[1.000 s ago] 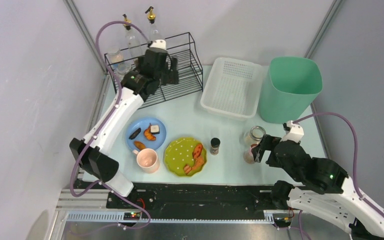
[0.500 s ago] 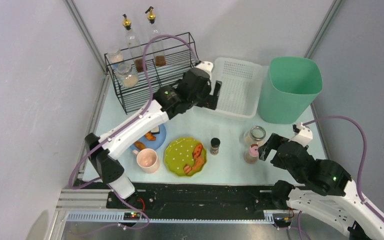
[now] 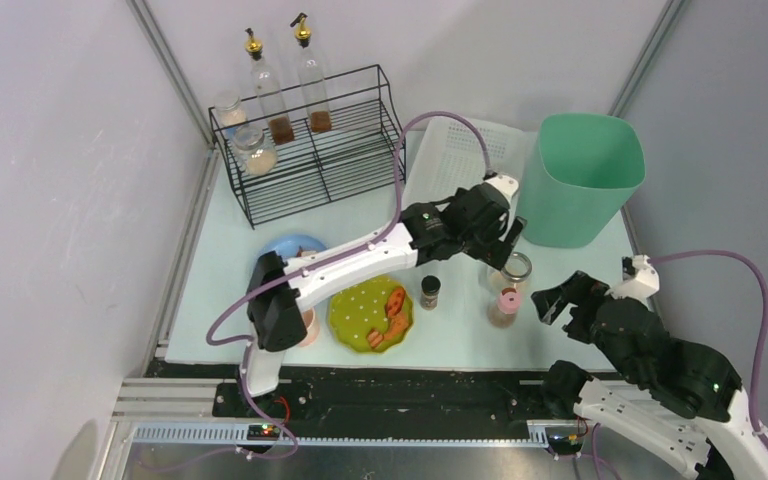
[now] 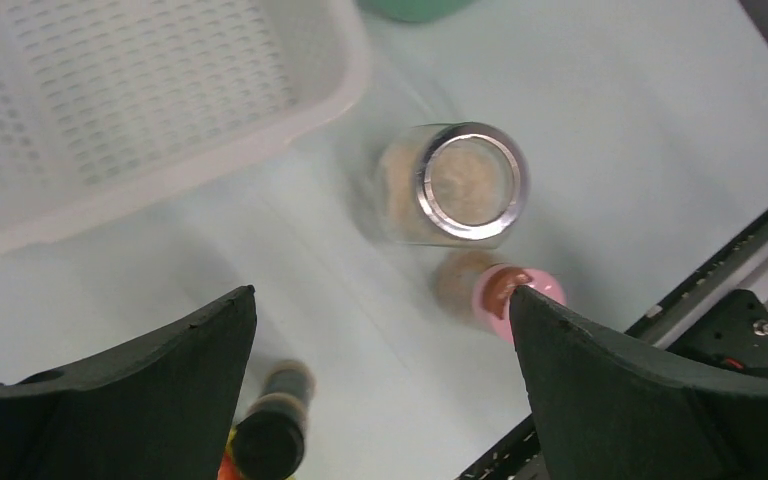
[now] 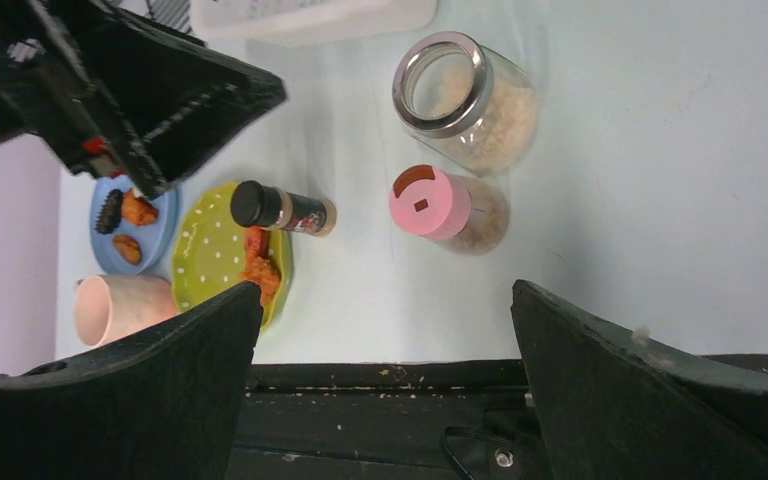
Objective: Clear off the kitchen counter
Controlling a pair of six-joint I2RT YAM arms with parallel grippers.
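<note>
The kitchen counter [image 3: 260, 215] lies under everything here, and several loose pieces sit on it; the left arm stretches right across it, so the left gripper [image 4: 380, 300] hangs above the right-hand cluster with its jaws spread wide and nothing between them; that spread looks chosen to straddle the open glass jar [image 4: 450, 185], which the left wrist view shows ahead of the fingertips, upright, half full of pale grains, just beside the white basket [image 3: 440, 165]; the pink-lidded jar [image 5: 430, 200] stands close against it on the near side, so a descent probably needs care not to knock that one; the right gripper [image 5: 388, 290] is likewise agape and empty, held back near the front edge, apparently to leave the left arm room; a small black-capped shaker [image 3: 430, 291] stands between the jars and the green plate [image 3: 360, 310], which carries orange food scraps, likely destined for the green bin [image 3: 580, 180]; the wire rack [image 3: 310, 150] at the back holds bottles and jars, which suggests the loose jars belong there; the blue plate [image 3: 295, 245] is partly hidden by the arm.
</note>
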